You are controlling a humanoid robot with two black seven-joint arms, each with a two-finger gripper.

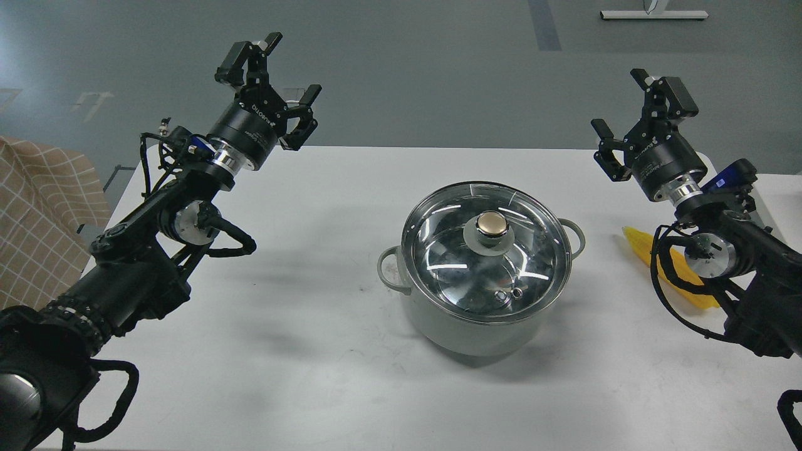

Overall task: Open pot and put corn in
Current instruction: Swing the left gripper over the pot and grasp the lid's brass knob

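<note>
Head view: pot sits mid-table, glass lid with gold knob on it. Corn lies right of pot, partly hidden behind our right arm. Our left gripper and right gripper both raised, fingers spread, holding nothing.

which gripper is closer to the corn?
The right gripper: the corn lies under that arm, right of the pot. The left gripper is across the table.
</note>
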